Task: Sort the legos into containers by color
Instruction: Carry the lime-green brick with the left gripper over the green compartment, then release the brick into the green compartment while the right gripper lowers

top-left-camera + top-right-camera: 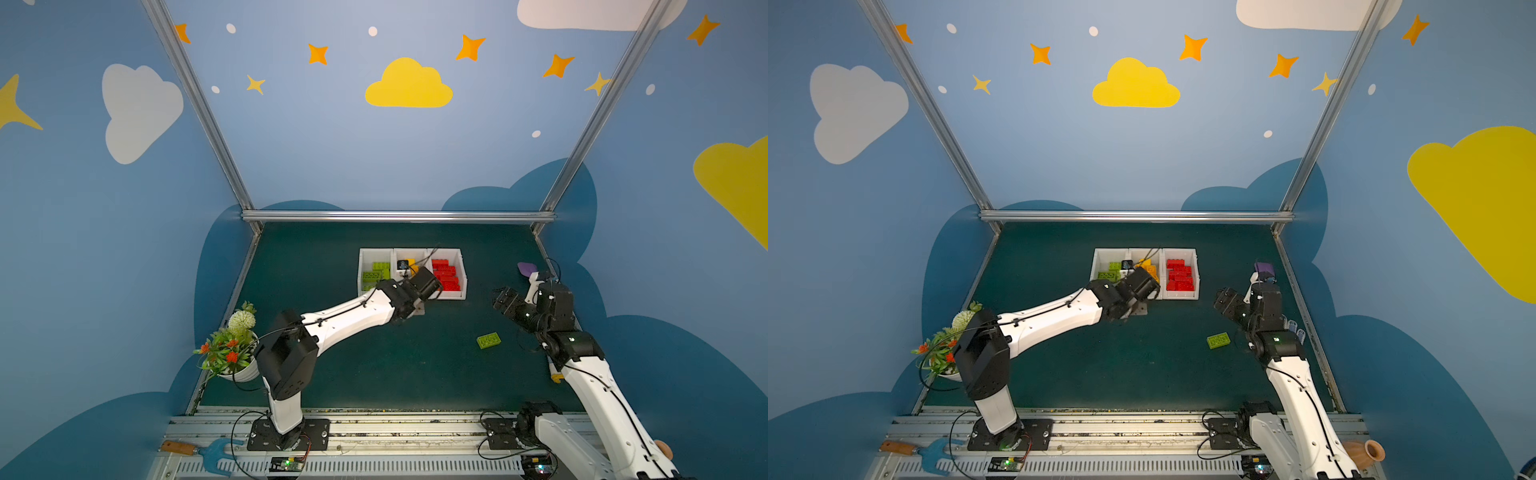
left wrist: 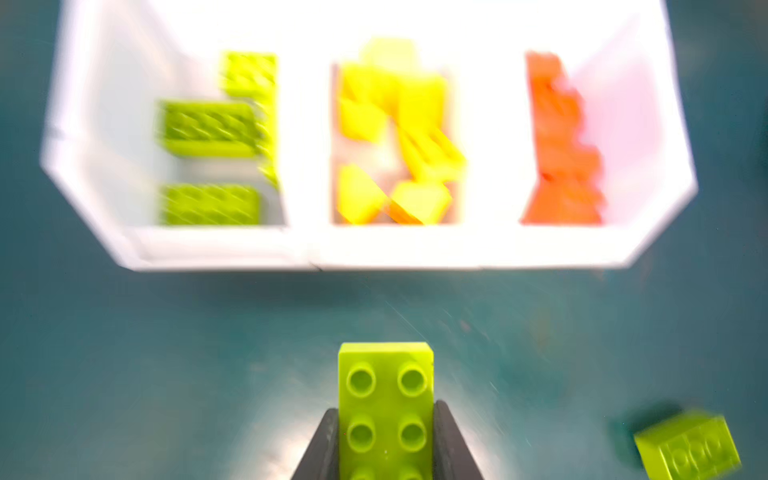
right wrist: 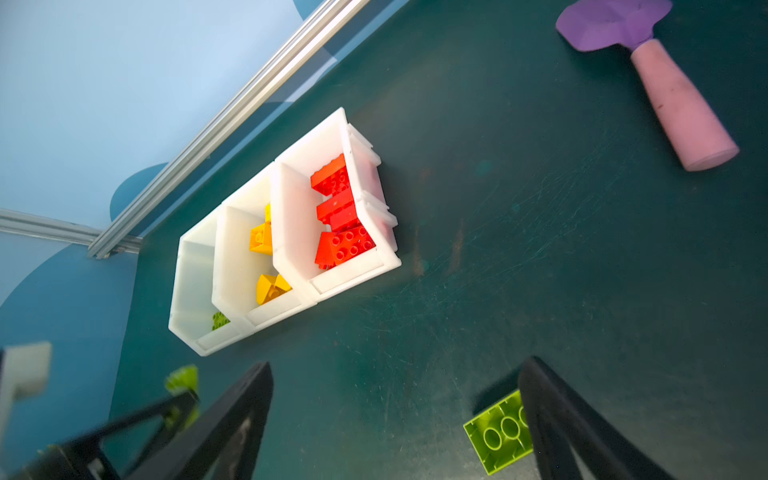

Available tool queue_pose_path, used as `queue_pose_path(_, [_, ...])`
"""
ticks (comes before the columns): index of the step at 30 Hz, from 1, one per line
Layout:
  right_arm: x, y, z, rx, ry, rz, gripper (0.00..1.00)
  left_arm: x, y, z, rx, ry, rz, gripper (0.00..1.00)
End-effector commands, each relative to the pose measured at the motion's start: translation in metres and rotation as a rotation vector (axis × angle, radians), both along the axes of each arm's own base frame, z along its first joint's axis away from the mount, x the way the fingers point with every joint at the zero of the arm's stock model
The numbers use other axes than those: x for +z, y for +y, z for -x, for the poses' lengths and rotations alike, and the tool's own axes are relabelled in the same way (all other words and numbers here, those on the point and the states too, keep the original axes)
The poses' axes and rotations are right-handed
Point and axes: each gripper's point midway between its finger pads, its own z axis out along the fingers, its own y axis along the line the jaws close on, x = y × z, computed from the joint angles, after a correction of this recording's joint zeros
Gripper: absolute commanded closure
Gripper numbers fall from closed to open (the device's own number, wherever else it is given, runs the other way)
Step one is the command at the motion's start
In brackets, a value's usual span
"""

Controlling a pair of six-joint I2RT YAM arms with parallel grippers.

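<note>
Nearest, at 7 o'clock on the front rail, lies a wooden-handled fork point(image 1: 199, 451). A potted plant point(image 1: 232, 349) stands at 8 o'clock on the edge of the mat point(image 1: 374, 374). At 4 o'clock from the mat's middle, 1 loose green brick point(image 1: 488, 340) lies flat, studs down, apart from both arms. Just beyond it the right gripper point(image 3: 397, 363) hovers with jaws wide and nothing between them. The left gripper point(image 2: 386, 415) is clamped on the held green brick point(image 2: 385, 374), just short of the bins' front wall. At 12 o'clock, 3 white bins touch side by side: green bin point(image 1: 360, 274), yellow bin point(image 1: 409, 251), red bin point(image 1: 463, 278), each holding bricks of its colour. A purple spatula point(image 3: 681, 108) lies at 2 o'clock.
</note>
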Motion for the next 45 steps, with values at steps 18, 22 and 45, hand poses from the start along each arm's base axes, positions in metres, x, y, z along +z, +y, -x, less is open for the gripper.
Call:
queue_pose_path(18, [-0.011, 0.009, -0.004, 0.055, 0.018, 0.011, 0.10, -0.025, 0.074, -0.133, 0.116, 0.112, -0.068, 0.70])
queue_pose_path(22, [-0.015, 0.010, -0.004, 0.059, 0.032, 0.020, 0.10, -0.030, 0.080, -0.141, 0.134, 0.118, -0.058, 0.66])
queue_pose_path(45, [-0.078, 0.018, 0.025, 0.070, 0.251, 0.111, 0.10, 0.088, 0.073, -0.020, 0.025, -0.101, 0.198, 0.25])
